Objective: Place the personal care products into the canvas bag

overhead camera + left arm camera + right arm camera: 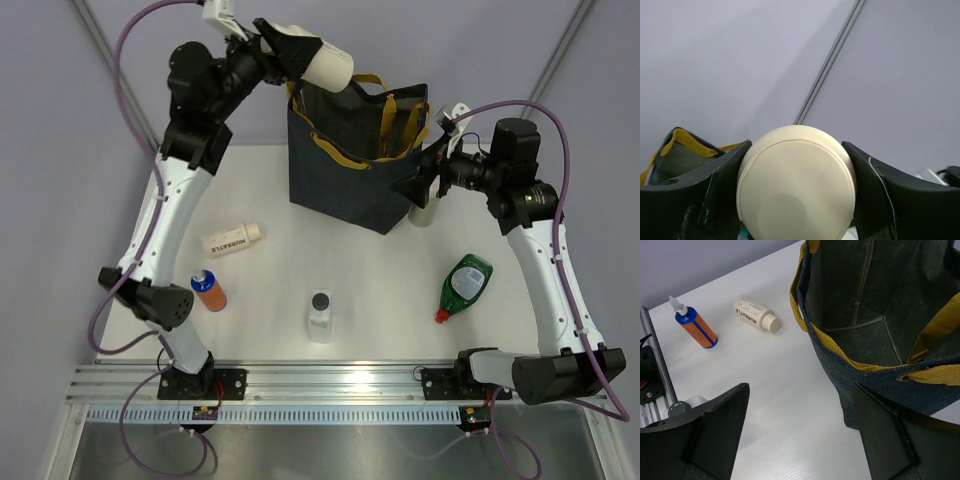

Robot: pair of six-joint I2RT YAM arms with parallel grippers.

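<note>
Canvas bag (340, 190) sits at twelve o'clock from above. The left gripper (298, 55) holds a beige bottle (328, 66) high by its eleven o'clock rim. It looks like the drop-in step: centre over the mouth, then release. Left wrist: jaws part-open, clamping that bottle. Right wrist: right gripper (800, 405) gapes wide and empty, bag at two o'clock.

The left arm (170, 205) and the right arm (545, 268) are white tubes with chunky black joints. A thin purple cable (120, 48) runs along each one. The fingers (717, 427) are black, flat and wide, like wedges.
</note>
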